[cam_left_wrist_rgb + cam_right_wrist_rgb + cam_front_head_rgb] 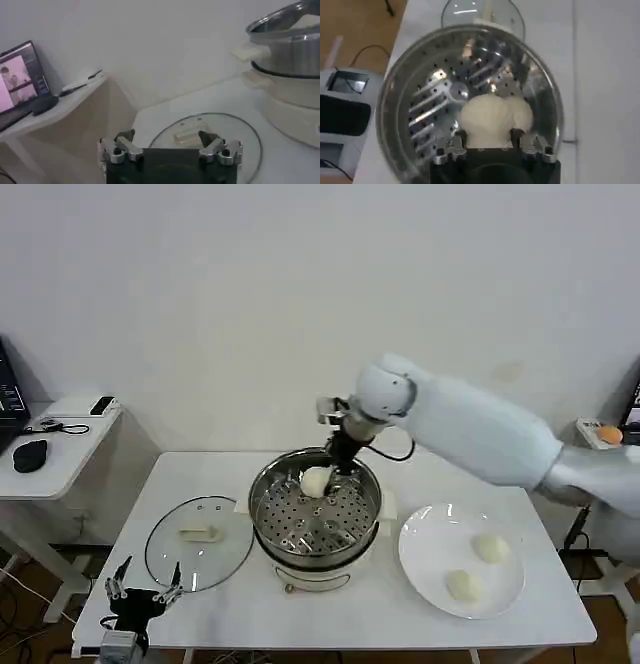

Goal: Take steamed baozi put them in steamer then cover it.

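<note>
A white table (250,614) stood before a plain white wall, and a smaller side desk (60,454) sat off its left end with a mouse (30,454) on it. From my left wrist I could see a lit screen (20,75) on that desk.

My left gripper (140,592) hung at the table's near-left corner, fingers spread and empty, just short of the lid (198,541). The lid lay flat on the table, handle up, just beside the steamer (314,519) on its left. My left wrist camera looked across the lid (220,135) to the steamer's steel wall and white base (285,75).

The steamer stood mid-table with its holed tray bare toward the front. My right arm reached in from the right, over the pot's far rim. My right gripper (335,469) was clenched on a bun (316,481), held low at the back of the tray. My right wrist view showed the bun (495,117) pinched between both fingers (451,147), with the tray's holes and ribs beneath it; whether it touched the tray I could not tell.

A white plate (420,559) sat to the steamer's right, near but not touching, with two buns (478,566) on its right half. The table's front strip lay bare between lid and plate.
</note>
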### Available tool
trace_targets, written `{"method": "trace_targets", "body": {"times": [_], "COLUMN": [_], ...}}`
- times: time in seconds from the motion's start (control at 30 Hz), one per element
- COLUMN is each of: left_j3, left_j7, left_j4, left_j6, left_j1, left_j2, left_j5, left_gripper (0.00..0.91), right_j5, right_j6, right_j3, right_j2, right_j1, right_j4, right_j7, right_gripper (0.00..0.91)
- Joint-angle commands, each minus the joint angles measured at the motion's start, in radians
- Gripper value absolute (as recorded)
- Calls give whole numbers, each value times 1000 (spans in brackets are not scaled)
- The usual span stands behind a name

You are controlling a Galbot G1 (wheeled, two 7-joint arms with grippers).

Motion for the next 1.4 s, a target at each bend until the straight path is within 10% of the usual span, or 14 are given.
{"method": "trace_targets", "body": {"times": [0.03, 0.73, 0.8, 1.4], "left_j3": [-1, 10, 9, 13], "left_j7": [1, -1, 0, 2], "left_j4": [-14, 1, 3, 15], "left_j6": [1, 5, 5, 5], "left_j1": [1, -10, -10, -19], "left_j2": [-1, 1, 3, 3], "left_j5": [-2, -9, -11, -14], "left_gripper": [907, 907, 907, 907], "right_j5": [-5, -69, -72, -38], "right_j6": [-5, 1, 1, 16], "right_j3": [-18, -15, -16, 26], "right_j2": [104, 176, 178, 55], "right_j1": [-28, -86, -91, -20], "right_j4": [-57, -139, -142, -41], "right_j7": [17, 38, 39, -22], "right_gripper": [574, 584, 907, 907]}}
